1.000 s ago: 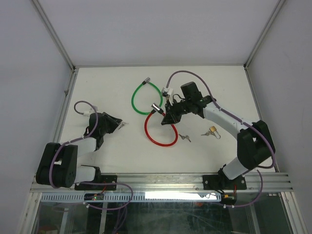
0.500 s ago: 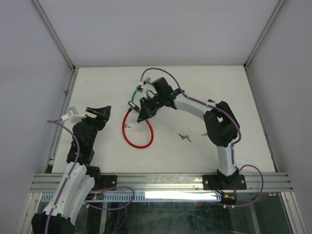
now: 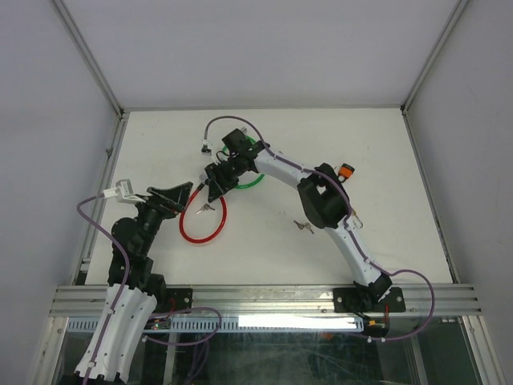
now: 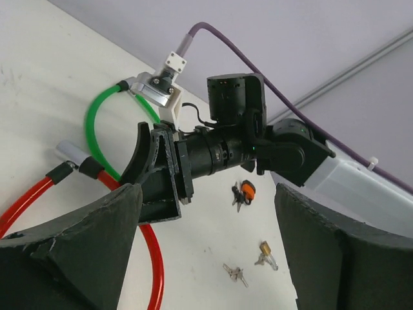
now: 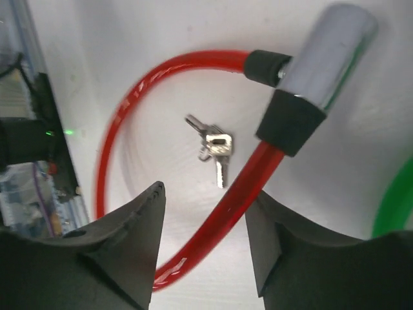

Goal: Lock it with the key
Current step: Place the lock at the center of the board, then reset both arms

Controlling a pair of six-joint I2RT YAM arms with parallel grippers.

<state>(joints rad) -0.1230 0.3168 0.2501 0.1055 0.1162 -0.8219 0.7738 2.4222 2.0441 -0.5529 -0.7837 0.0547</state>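
Red lock (image 5: 222,208): left of centre in the top view, lying flat on the table (image 3: 152,136) between the two grippers. Its key pair (image 5: 216,152) lies inside the loop, not touching the cable.

Handling, my read:
- Cable is light, springy and plastic-sheathed. It will slide and twist if pushed, so don't grip mid-loop.
- The chrome barrel (image 5: 326,51) is rigid but slick. The black collar (image 5: 290,123) just below it is the better hold.
- The second cable end sits against the barrel side. Can't tell if it's latched; it looks unlatched.
- The keys are thin, flat on the table and joined as a pair. Pinch one by the head and expect the other to dangle. Easy to skid them instead of lifting.

Grippers:
- Right gripper (image 5: 203,197): jaws partly spread and straddling the red cable below the collar, with a gap on both sides. Not clamped.
- Left gripper (image 4: 206,187): jaws wide and empty, at the left edge of the loop, facing the right one.

Count:
- Cable locks: 2, the red one and the green lock (image 4: 89,132), which is upper left in the left wrist view and partly behind the right arm.
- Padlock (image 4: 265,249): 1, brass, lower right of that view.
- Key bunches: 3 for sure. One is in the loop, one is the orange-tag keys (image 4: 244,192), and one is the loose keys (image 4: 233,274) at the bottom.
- There may be a fourth key at the padlock, too small to tell.
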